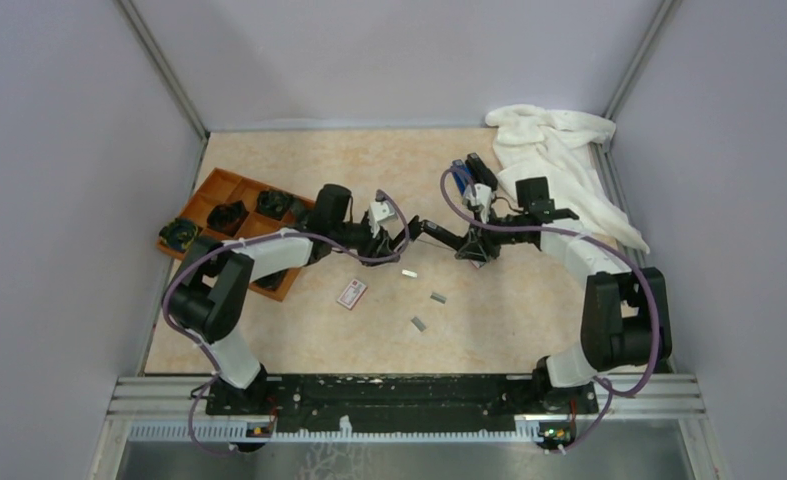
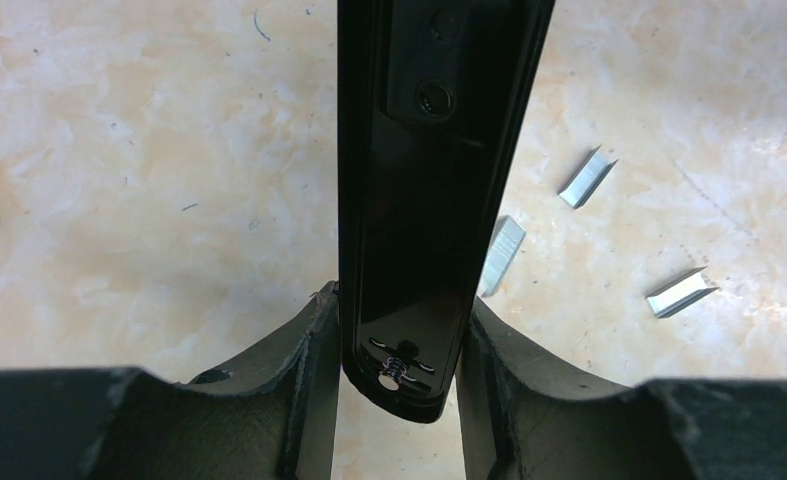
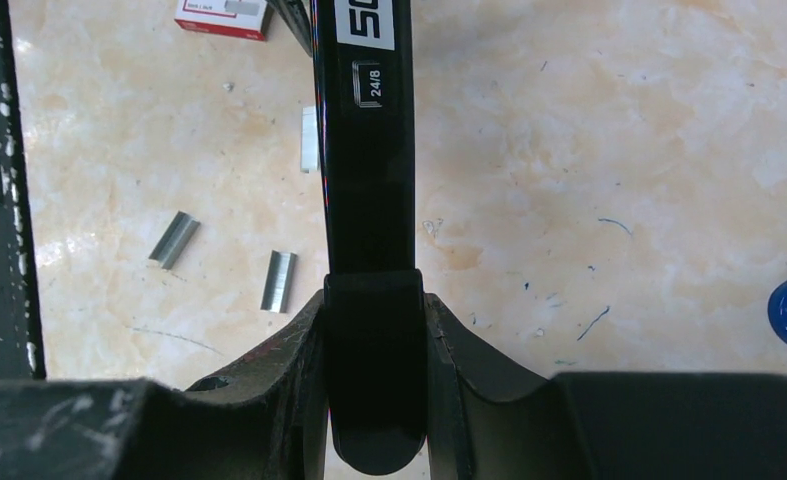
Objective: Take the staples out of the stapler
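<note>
The slim black stapler is held off the table between both grippers, hinged open and stretched left to right. My left gripper is shut on one end; the left wrist view shows the glossy black part clamped between the fingers. My right gripper is shut on the other end, the labelled arm. Three short silvery strips of staples lie on the table below. They also show in the left wrist view and the right wrist view.
A white-and-red card box lies near the staples. A blue stapler and another black stapler lie behind the right gripper, beside a white towel. An orange tray with dark items sits at the left.
</note>
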Robot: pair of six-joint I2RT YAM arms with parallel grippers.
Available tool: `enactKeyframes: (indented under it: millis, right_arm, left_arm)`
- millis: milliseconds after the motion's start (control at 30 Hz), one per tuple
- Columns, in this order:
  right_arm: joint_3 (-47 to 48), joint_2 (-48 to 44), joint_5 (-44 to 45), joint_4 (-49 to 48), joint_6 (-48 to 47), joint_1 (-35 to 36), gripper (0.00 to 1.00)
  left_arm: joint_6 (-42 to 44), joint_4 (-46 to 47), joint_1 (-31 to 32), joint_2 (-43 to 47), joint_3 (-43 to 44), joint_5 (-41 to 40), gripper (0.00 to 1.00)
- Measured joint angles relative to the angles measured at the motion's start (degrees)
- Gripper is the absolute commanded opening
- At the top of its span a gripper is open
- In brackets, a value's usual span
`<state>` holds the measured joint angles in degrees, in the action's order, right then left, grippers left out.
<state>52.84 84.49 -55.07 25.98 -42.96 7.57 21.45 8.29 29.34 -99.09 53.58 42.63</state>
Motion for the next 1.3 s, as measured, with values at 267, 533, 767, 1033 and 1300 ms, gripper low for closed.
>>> enactKeyframes:
  millis: [267,533,767,1033,1300]
  right_arm:
    - [-1.2,-0.1,0.8,-0.1,-3.6,0.1,0.00]
    - [0.2,-3.2,-1.4,0.8,1.4,0.2,0.00]
    - [5.3,-10.7,-10.4,-4.3,20.4,0.8,0.00]
    - [0.9,-19.7,-14.7,-22.3,47.6,0.9,0.00]
    - [-5.9,-20.8,-15.7,-33.9,60.3,0.3,0.00]
  left_arm:
    - [3.3,1.3,1.3,1.5,-2.6,-3.6,0.00]
    - [-4.3,3.7,2.5,4.3,-2.7,-2.8,0.00]
    - [-32.4,30.9,6.8,11.2,-8.3,-1.8,0.00]
    - [-53.8,54.3,15.7,8.2,-8.2,-11.6,0.49]
    - [-60.0,67.8,18.3,7.6,-18.0,-12.3,0.97]
